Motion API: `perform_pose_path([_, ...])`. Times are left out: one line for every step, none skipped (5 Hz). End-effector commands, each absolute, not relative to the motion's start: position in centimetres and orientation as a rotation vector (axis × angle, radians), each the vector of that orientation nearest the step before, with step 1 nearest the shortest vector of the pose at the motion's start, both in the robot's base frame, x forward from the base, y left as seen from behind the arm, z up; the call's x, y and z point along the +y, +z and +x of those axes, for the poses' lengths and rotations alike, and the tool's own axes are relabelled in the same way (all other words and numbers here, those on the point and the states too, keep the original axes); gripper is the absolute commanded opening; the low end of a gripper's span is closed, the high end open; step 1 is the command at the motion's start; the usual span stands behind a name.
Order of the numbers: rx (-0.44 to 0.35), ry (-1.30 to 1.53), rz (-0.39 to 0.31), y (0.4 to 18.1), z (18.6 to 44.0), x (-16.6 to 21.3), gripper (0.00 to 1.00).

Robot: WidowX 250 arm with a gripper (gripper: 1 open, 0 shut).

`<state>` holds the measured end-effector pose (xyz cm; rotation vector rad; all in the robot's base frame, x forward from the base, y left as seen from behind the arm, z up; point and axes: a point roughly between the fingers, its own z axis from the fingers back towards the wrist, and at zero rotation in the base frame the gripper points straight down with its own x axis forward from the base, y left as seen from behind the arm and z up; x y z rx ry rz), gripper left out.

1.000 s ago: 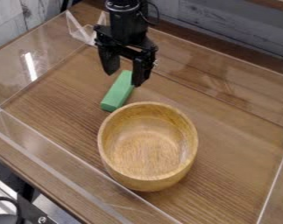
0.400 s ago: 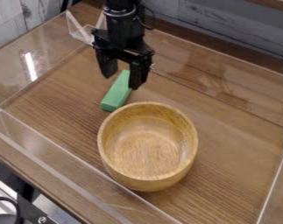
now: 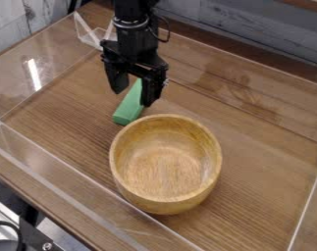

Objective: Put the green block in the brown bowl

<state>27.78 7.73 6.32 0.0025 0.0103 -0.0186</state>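
Observation:
The green block (image 3: 127,106) lies flat on the wooden table, just beyond the far left rim of the brown bowl (image 3: 166,163). My black gripper (image 3: 133,90) hangs straight down over the block's far end, jaws open, one finger on each side of it. The fingertips sit above the block, and its far end is partly hidden behind them. The bowl is upright with nothing inside.
Clear plastic walls (image 3: 29,69) fence the wooden table (image 3: 252,98) on the left, front and right. A grey plank wall (image 3: 266,25) runs along the back.
The gripper has shifted slightly left and down toward the block, still open. The block and the bowl have stayed where they were.

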Motion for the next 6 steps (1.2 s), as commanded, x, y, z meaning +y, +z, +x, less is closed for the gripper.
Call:
perform_pose_path([-0.027, -0.02, 0.022, 6.7, 28.2, 8.4, 1.0])
perform_pose_path([-0.025, -0.028, 0.025, 6.1, 28.2, 8.6, 1.0])
perform_pose_path([-0.023, -0.038, 0.027, 5.6, 28.2, 8.7, 1.0])
perform_pose_path([-0.02, -0.045, 0.029, 5.1, 28.2, 8.8, 1.0])
perform_pose_path([-0.016, -0.05, 0.03, 4.6, 28.2, 8.9, 1.0])
perform_pose_path([-0.012, -0.054, 0.032, 4.2, 28.2, 9.1, 1.0])
